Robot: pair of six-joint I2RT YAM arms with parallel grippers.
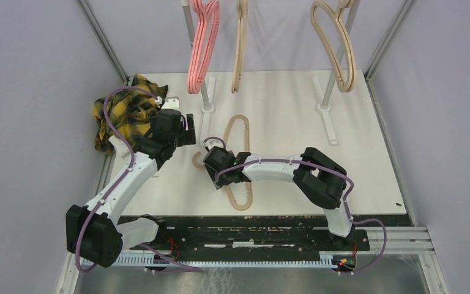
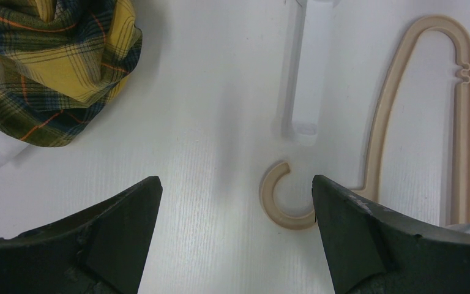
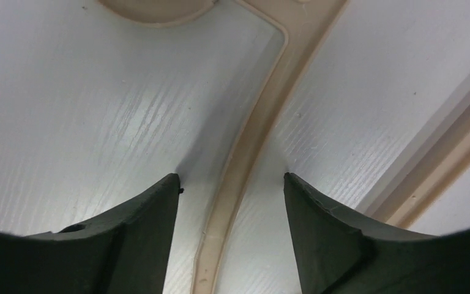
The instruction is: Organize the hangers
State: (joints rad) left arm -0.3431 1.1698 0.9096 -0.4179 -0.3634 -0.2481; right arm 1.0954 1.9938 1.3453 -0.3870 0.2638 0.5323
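Beige hanger [image 3: 245,153] straddled by released right tool [image 3: 231,177] (wrist view only); left tool [image 2: 235,180] released.

Robot lab test cell: bare grey partition walls [image 1: 30,61], white tabletop [image 1: 281,104], aluminium mounting rail [image 1: 398,239], exposed purple cables [image 1: 380,228]

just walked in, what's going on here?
The right gripper is down at the table, open, with one bar of the beige hanger lying there between its jaws; not gripped yet. The left gripper hovers open near that hanger's hook, holding nothing. Pink and beige hangers hang on the rack behind. A plaid cloth lies back left.
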